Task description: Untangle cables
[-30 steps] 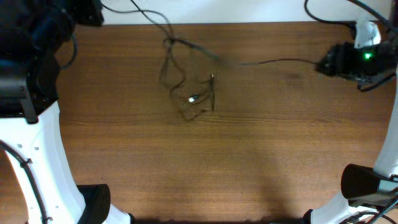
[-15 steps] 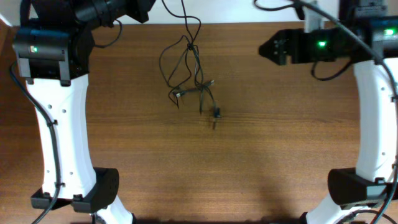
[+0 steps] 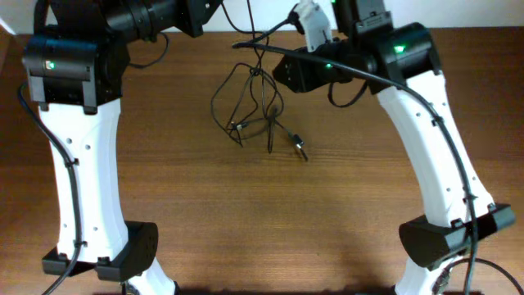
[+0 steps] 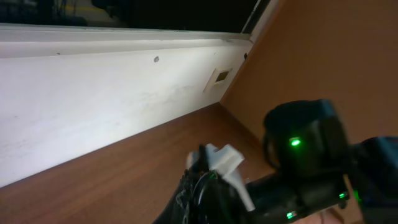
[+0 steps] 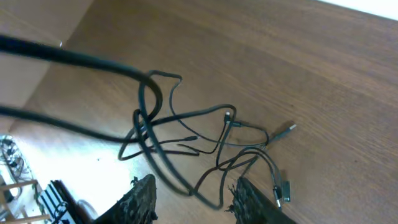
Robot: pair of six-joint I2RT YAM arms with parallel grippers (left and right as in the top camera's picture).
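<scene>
- Reaching in over the back of the table point(image 3: 246, 221), my right gripper point(image 5: 196, 190) has its two fingers point(image 5: 144, 193) standing apart, with nothing pinched between them.
- One loop of the cables point(image 5: 199, 130) crosses the gap between those fingers in my right wrist view. I cannot tell whether either pad touches it.
- Seen from above, my right gripper point(image 3: 281, 70) sits just beside the right edge of the cables point(image 3: 254, 106) and points at them.
- The cables are a loose knot of thin dark cords hanging over the back middle of the table, with several loops crossing one another.
- Two ends hang from the knot in the air above the table: a silvery plug point(image 5: 287, 129) and a darker plug point(image 5: 281, 190) near it.
- One strand climbs from the top of the knot to the upper edge of the overhead view, passing between my two grippers.
- My left gripper point(image 3: 211, 11) is clenched tight, up at the far edge of the table and left of that strand. I cannot tell whether a cord is nipped in it.
- My left wrist camera shows the white wall point(image 4: 93, 93) and my right arm point(image 4: 305, 155) with its green light. My own left fingers are too dark there to make out.
</scene>
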